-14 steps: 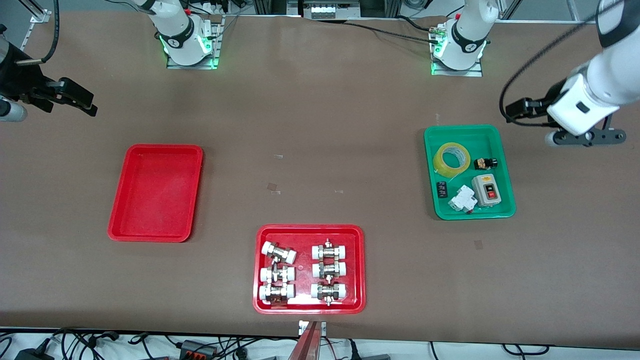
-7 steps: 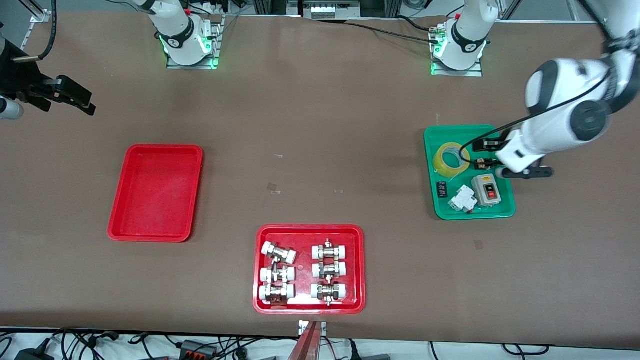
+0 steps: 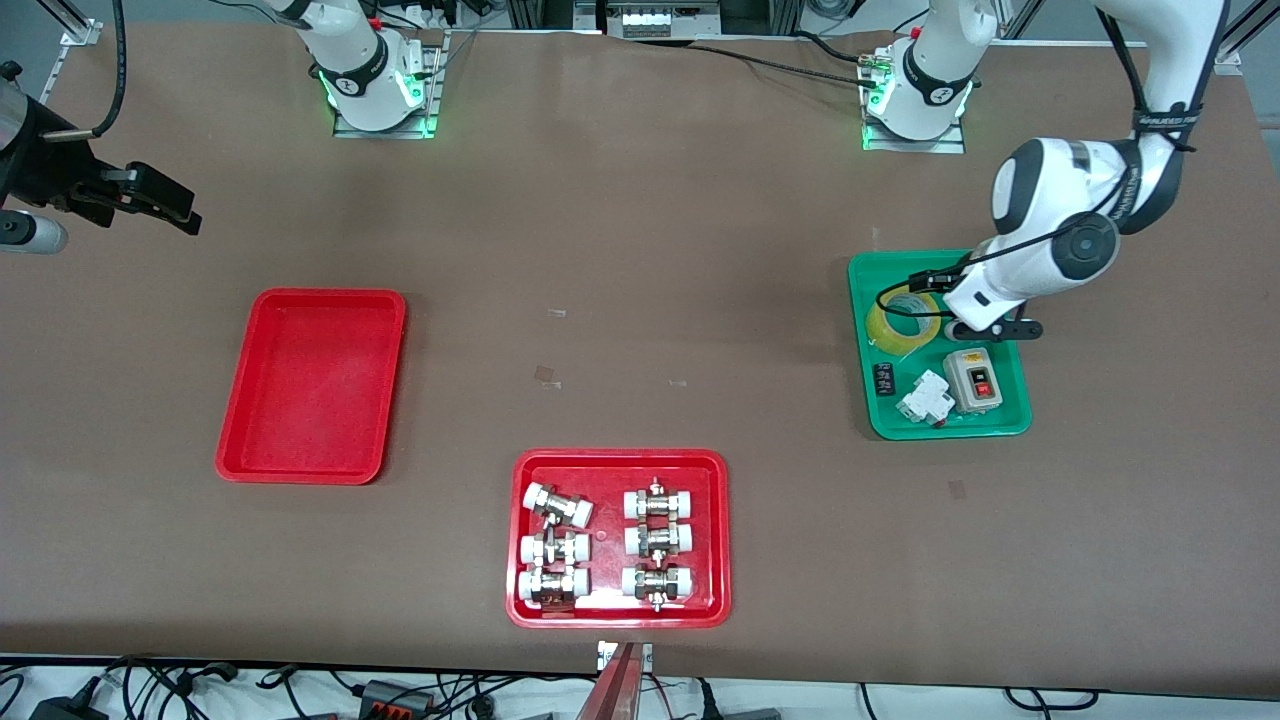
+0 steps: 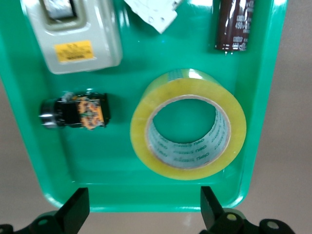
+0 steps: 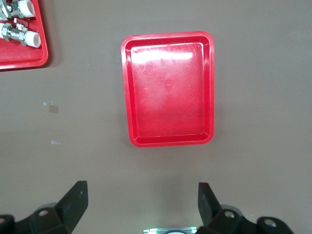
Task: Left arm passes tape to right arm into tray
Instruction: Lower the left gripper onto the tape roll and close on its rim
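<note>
From the front I see a brown matte table (image 3: 700, 250). The tape (image 3: 900, 325), a glossy translucent yellow ring, lies flat in a green plastic tray (image 3: 1010, 425) toward the left arm's end. My left gripper (image 3: 985, 330) hangs over it, holding nothing. A plain red tray (image 3: 240, 455), smooth with rounded corners, sits empty toward the right arm's end, where my right gripper (image 3: 150, 200) waits over bare table.

In the left wrist view, the black fingers (image 4: 73, 209) stand wide apart, touching nothing. The tape (image 4: 141, 141) shows faint print inside its core that I cannot read. Beside it lies a grey switch box (image 4: 78, 44) with a yellow label, unreadable.

In the right wrist view, the fingers (image 5: 73, 202) are spread wide, empty, over bare table beside the red tray (image 5: 131, 136).
</note>
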Controlling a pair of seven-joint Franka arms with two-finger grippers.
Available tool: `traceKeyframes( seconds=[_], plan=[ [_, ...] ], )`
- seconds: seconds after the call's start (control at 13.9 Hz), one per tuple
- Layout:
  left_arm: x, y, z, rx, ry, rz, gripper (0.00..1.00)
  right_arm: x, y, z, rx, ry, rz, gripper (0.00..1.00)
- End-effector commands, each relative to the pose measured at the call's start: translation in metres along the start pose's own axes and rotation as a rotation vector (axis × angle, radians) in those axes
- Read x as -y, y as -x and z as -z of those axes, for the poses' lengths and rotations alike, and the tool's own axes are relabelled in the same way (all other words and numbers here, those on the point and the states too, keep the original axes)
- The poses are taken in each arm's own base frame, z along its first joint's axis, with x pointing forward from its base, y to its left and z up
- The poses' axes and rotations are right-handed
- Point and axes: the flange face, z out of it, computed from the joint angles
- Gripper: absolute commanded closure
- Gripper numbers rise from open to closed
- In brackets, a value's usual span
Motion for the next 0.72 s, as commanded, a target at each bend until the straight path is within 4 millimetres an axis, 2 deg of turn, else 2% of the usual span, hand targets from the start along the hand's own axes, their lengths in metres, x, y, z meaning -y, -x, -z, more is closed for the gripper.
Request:
traceKeyframes(
  seconds=[0.0,0.22,0.36,0.51,0.65],
  plan=[
    [-0.005,0.0,-0.024,-0.008,-0.002,0.014,0.0,0.005,0.003,0.004,0.008,-0.006,-0.009,0.0],
    [0.005,-0.008,-0.044,-0.004,0.006,0.035,0.0,0.005,0.003,0.004,0.008,-0.006,-0.008,0.0],
    [0.009,-0.012,-0.048,-0.016,0.011,0.043,0.02,0.005,0.004,0.005,0.006,-0.006,-0.008,0.0],
    [0.01,-0.012,-0.051,-0.015,0.012,0.045,0.21,0.005,0.004,0.005,0.006,-0.006,-0.008,0.0],
    [0.013,-0.013,-0.051,-0.014,0.013,0.051,0.52,0.005,0.003,0.004,0.008,-0.006,-0.008,0.0]
  ],
)
